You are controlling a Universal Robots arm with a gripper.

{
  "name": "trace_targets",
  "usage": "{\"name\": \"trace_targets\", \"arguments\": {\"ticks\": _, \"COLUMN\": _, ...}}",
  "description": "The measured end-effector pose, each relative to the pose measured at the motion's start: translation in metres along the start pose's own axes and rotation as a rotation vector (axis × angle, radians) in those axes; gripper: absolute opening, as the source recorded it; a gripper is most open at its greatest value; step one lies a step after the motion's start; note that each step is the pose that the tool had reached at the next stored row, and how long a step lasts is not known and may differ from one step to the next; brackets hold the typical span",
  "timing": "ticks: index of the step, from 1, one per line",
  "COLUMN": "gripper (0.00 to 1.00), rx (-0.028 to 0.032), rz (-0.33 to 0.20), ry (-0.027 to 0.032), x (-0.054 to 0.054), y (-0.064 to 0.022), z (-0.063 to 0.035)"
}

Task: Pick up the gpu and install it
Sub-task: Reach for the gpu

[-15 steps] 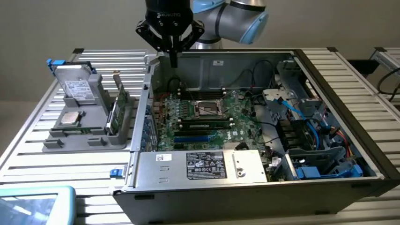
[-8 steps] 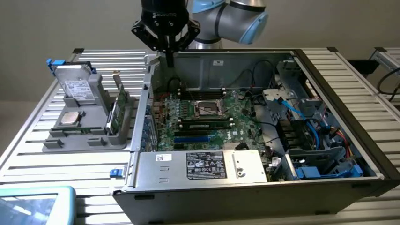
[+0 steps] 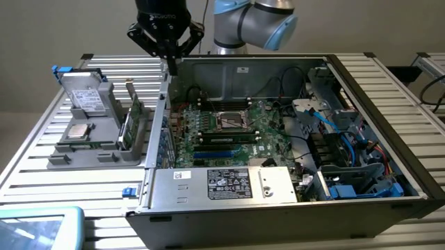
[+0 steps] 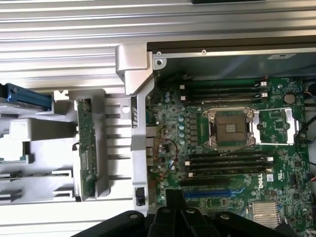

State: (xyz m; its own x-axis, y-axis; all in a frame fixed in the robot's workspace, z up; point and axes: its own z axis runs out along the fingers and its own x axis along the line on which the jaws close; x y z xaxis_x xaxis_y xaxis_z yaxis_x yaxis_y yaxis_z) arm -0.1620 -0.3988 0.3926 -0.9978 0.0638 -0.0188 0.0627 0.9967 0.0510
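The gpu (image 3: 132,122) stands on edge in a slot of the grey holder (image 3: 59,159), at the exterior view's left of the open computer case (image 3: 243,73). From the wrist view the gpu (image 4: 87,148) appears as a narrow green strip seen edge-on. My gripper (image 3: 172,66) hangs shut and holds nothing, above the case's left wall near its rear corner, higher than the gpu and behind it. In the wrist view the gripper (image 4: 174,197) sits over the motherboard's edge, close to the blue expansion slot (image 4: 207,193).
The motherboard (image 3: 230,130) lies in the case, with a blue expansion slot (image 3: 212,154) near the power supply (image 3: 222,183). Cables and drive bays (image 3: 347,140) crowd the case's right side. The holder also carries a hard drive (image 3: 87,99) and a processor (image 3: 76,131). A screen (image 3: 35,229) sits at front left.
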Motion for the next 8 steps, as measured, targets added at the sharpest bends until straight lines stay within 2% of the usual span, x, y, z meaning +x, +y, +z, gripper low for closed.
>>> {"name": "trace_targets", "arguments": {"ticks": 8, "gripper": 0.11, "rx": 0.0000, "rz": -0.001, "ry": 0.0007, "x": 0.025, "y": -0.0016, "z": -0.0004}}
